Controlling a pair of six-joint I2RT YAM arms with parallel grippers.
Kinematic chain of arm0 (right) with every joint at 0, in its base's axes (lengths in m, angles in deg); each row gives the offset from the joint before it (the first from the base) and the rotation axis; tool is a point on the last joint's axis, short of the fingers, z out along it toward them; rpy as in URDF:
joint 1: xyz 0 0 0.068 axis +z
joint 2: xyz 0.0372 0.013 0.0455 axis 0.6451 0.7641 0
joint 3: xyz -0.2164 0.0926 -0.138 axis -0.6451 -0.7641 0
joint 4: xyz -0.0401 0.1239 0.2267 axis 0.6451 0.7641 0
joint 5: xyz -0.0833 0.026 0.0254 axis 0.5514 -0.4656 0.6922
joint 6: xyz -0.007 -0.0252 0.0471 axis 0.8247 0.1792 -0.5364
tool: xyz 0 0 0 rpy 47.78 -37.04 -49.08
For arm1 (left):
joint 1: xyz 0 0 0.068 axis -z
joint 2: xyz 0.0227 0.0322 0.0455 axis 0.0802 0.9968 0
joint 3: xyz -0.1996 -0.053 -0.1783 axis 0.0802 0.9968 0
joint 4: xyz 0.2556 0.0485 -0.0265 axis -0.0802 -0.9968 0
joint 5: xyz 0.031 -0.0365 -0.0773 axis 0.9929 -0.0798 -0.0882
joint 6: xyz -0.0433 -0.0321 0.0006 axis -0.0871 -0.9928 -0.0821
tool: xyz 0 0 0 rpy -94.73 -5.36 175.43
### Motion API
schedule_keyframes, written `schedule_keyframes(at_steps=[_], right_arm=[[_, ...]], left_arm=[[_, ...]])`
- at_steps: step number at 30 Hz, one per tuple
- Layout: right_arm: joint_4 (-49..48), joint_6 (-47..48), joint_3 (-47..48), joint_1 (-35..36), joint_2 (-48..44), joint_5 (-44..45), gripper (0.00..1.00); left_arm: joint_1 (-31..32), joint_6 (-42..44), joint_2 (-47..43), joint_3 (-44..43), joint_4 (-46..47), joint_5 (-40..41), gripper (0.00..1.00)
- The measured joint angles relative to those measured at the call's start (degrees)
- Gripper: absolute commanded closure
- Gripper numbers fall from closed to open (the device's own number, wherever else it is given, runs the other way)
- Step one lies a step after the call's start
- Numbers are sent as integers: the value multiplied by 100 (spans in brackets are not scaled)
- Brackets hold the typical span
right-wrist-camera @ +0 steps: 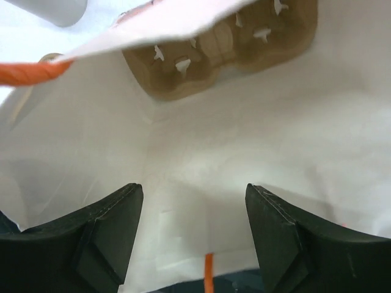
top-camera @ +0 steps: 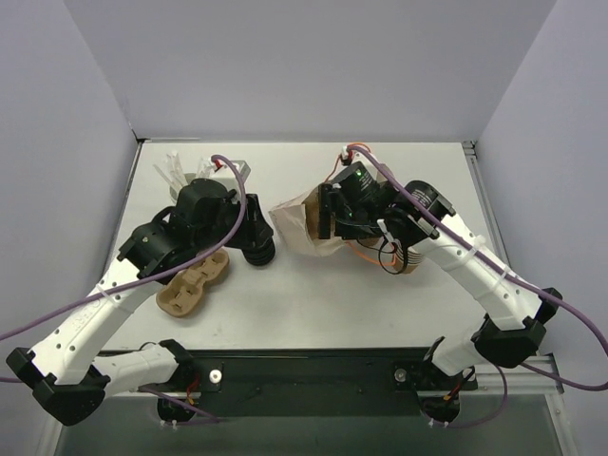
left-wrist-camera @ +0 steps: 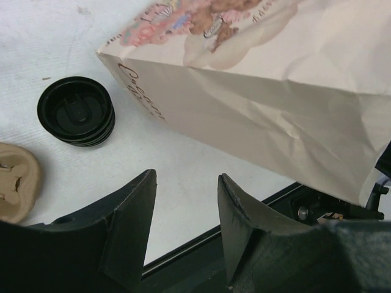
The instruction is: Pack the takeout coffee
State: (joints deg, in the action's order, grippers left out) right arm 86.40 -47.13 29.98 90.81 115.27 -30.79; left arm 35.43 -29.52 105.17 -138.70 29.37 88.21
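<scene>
Inside paper bag [right-wrist-camera: 201,152], right fingers [right-wrist-camera: 98,238] spread, empty, carrier [right-wrist-camera: 214,55] beyond; left fingers [left-wrist-camera: 128,226] spread outside; coffee unseen.

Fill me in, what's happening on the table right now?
The right pincer, open and empty, reaches into the mouth of the paper bag, which seems to stand upright mid-table; a cardboard cup carrier sits deep inside it. The left pincer, also open and empty, hovers beside the bag near a stack of black lids and a second carrier. No lidded coffee cup shows in any view.
</scene>
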Motion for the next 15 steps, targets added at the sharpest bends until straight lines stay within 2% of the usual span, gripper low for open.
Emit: schedule_keyframes(at_steps=[15], right_arm=[[66,50,-199,-42,61,-4,33]], left_arm=[[369,-90,157,-153,306,35,46]])
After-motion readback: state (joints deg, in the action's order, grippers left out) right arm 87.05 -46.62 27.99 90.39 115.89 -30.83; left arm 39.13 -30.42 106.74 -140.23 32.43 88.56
